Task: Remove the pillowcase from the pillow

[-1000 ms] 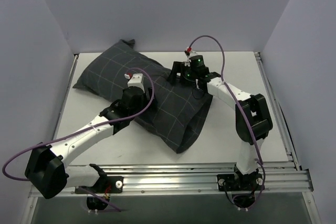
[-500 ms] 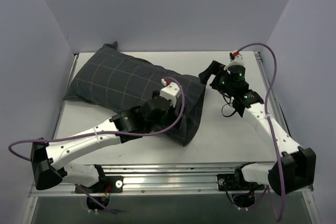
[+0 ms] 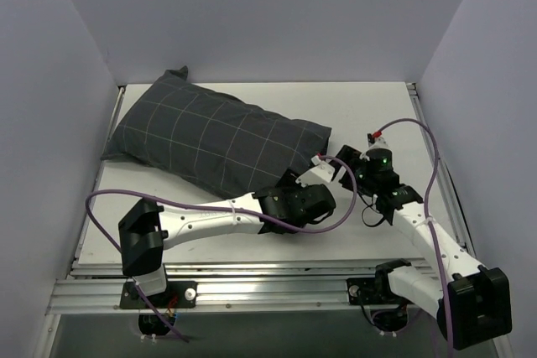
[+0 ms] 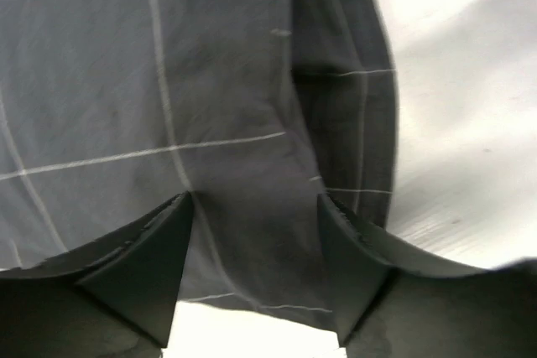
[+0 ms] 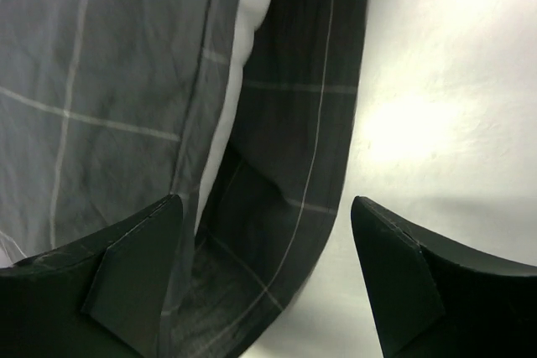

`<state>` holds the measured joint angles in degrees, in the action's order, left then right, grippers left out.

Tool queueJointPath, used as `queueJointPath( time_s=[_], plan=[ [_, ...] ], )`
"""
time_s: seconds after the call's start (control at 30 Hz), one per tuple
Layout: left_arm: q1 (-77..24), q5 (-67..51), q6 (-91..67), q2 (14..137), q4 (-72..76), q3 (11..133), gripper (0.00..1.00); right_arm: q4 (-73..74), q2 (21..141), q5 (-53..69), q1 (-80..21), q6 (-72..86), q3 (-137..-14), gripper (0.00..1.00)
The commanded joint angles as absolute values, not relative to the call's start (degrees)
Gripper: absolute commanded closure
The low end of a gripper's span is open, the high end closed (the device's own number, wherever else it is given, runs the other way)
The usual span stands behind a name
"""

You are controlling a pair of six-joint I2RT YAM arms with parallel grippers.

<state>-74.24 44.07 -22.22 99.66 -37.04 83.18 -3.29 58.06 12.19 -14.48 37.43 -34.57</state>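
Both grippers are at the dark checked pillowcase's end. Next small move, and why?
Probably close the right gripper on the loose flap of the dark checked cloth pillowcase: its jaws stand open over that flap, and the plain white soft pillow shows through the slit beside it.

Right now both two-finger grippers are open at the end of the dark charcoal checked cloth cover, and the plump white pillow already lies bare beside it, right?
No: the white pillow is inside the dark checked pillowcase; the right wrist view shows a white sliver at its open end. The left gripper and right gripper are open there.
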Motion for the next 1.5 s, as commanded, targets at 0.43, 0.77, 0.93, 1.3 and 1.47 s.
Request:
queueJointPath(
  time_s=[0.43,0.77,0.93,1.3,1.47],
  plan=[
    [-69.35,47.29,-25.66,97.38,-38.59,81.74,0.98,-21.35,60.02,25.92,-14.5,42.37,-23.38,0.27],
    [-66.89,45.62,-26.54,92.82,-35.95,78.93,0.98,-30.06,66.43,27.25,-14.68,43.95,-20.48,0.28],
    [-66.18,44.04,-26.72,92.2,-35.42,78.31,0.98,-37.17,73.29,28.56,-15.2,44.47,-20.48,0.4],
    [-66.09,39.74,-25.93,89.92,-32.0,77.0,0.78,-50.17,83.06,29.96,-22.32,45.0,-26.45,0.4],
    [-66.09,38.5,-24.44,87.55,-30.67,76.29,0.41,-50.63,79.64,31.11,-22.5,45.88,-27.16,0.39]
  ],
)
